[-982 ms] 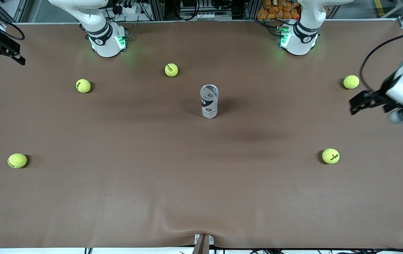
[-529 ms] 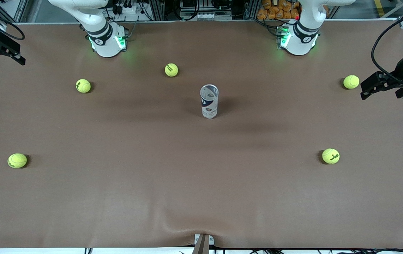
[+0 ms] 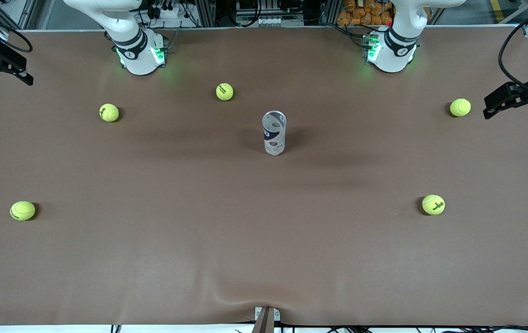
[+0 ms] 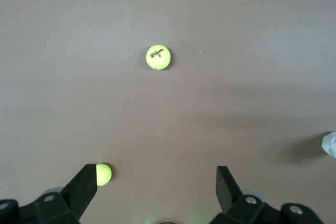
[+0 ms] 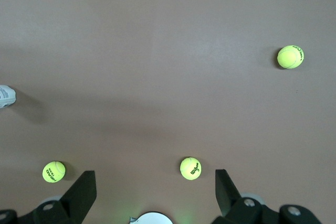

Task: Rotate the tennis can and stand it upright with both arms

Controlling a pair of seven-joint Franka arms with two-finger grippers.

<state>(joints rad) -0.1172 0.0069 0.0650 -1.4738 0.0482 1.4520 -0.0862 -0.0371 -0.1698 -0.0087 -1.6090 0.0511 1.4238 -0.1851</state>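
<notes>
The left gripper (image 3: 489,107) has withdrawn to the brown table (image 3: 199,240) edge, both grippers' fingers apart, tennis can (image 3: 274,132) upright.

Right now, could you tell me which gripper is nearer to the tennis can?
Left, by a little. The left gripper hangs at its arm's end of the table; the right gripper at the other end. The tennis can stands upright mid-table between them.
</notes>
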